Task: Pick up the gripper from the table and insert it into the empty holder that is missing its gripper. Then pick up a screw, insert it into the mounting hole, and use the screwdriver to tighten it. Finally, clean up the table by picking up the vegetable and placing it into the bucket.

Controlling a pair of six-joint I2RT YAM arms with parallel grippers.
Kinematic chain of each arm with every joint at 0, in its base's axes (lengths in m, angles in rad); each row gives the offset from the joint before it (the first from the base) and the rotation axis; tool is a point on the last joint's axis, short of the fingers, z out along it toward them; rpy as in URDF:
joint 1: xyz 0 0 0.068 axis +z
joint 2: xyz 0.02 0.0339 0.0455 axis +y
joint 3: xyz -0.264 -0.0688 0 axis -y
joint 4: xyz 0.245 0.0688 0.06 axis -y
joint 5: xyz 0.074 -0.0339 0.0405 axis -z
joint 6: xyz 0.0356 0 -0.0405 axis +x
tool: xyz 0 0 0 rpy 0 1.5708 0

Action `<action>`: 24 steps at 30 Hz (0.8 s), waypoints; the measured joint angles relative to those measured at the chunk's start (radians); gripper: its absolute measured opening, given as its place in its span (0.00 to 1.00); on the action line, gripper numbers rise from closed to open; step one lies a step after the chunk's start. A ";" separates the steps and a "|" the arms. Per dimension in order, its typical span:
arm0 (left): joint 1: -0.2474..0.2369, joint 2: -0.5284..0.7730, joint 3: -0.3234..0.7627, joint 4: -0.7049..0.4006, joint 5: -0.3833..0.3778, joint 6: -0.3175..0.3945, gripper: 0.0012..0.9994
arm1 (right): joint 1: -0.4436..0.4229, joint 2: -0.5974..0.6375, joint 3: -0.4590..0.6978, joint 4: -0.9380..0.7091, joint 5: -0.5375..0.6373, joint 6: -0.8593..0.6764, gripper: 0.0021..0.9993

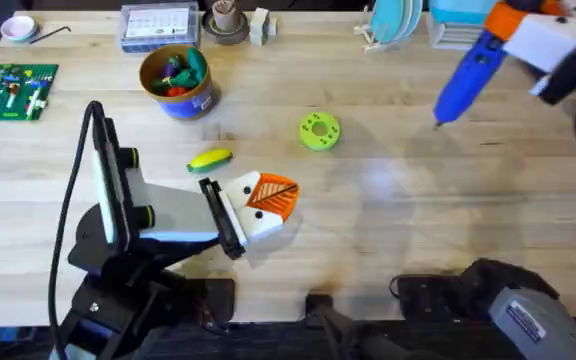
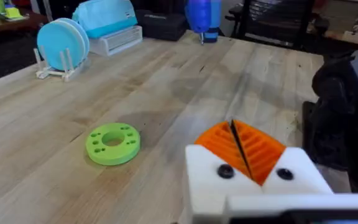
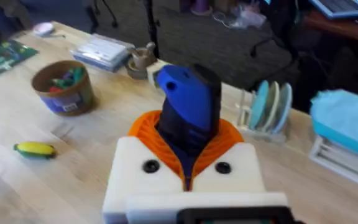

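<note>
The screwdriver (image 1: 471,72) is carried by the right end effector (image 1: 528,40), whose orange pads are clamped around the blue body, and it is held in the air over the far right part of the worktop (image 1: 418,220), bit pointing down and toward the middle. The tightening step is therefore judged to be about to start. The left end effector (image 1: 268,200) rests low over the worktop near the middle of the near edge; its orange ribbed pads are seen pressed together with nothing between them, and both white finger blocks carry a dark screw head in the left wrist view.

Once tightening is finished, the screwdriver would need to be set down and the vegetable (image 1: 210,159) taken up next. The vegetable is seen as a small yellow piece with a green end, lying flat just beyond the left end effector. The bucket (image 1: 178,82), blue with a yellow inside and already holding coloured toys, stands farther back toward the far left. A green disc (image 1: 319,131) with holes lies near the worktop's middle.
</note>
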 joint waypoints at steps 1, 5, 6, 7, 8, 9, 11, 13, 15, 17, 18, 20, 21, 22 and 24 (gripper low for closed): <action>0.000 0.000 0.000 0.000 0.000 0.000 0.00 | 0.031 -0.005 -0.029 0.064 -0.001 0.039 0.02; 0.000 0.000 0.000 0.000 0.000 0.000 0.00 | 0.176 -0.004 -0.097 0.242 0.018 0.163 0.02; 0.000 0.000 0.000 0.000 0.000 0.000 0.00 | 0.219 -0.004 -0.104 0.268 0.027 0.184 0.02; 0.000 0.000 0.000 0.000 0.000 0.000 0.00 | 0.260 -0.003 -0.108 0.292 0.034 0.200 0.02; 0.000 0.000 0.000 0.000 0.000 0.000 0.00 | 0.306 0.000 -0.110 0.322 0.048 0.214 0.02; 0.000 0.000 0.000 0.000 0.000 0.000 0.00 | 0.354 0.005 -0.110 0.356 0.061 0.225 0.02; 0.000 0.000 0.000 0.000 0.000 0.000 0.00 | 0.437 0.017 -0.110 0.418 0.087 0.239 0.02; 0.000 0.000 0.000 0.000 0.000 0.000 0.00 | 0.514 0.033 -0.110 0.477 0.110 0.251 0.02; 0.000 0.000 0.000 0.000 0.000 0.000 0.00 | 0.580 0.055 -0.110 0.544 0.123 0.257 0.02; 0.000 0.000 0.000 0.000 0.000 0.000 0.00 | 0.641 0.086 -0.110 0.616 0.135 0.260 0.02; 0.000 0.000 0.000 0.000 0.000 0.000 0.00 | 0.668 0.103 -0.110 0.647 0.137 0.261 0.02; 0.000 0.000 0.000 0.000 0.000 0.000 0.00 | 0.722 0.141 -0.110 0.717 0.137 0.272 0.02; 0.000 0.000 0.000 0.000 0.000 0.000 0.00 | 0.750 0.164 -0.110 0.762 0.137 0.283 0.02; 0.000 0.000 0.000 0.000 0.000 0.000 0.00 | 0.771 0.181 -0.110 0.800 0.137 0.293 0.02; 0.000 0.000 0.000 0.000 0.000 0.000 0.00 | 0.813 0.216 -0.110 0.886 0.137 0.319 0.02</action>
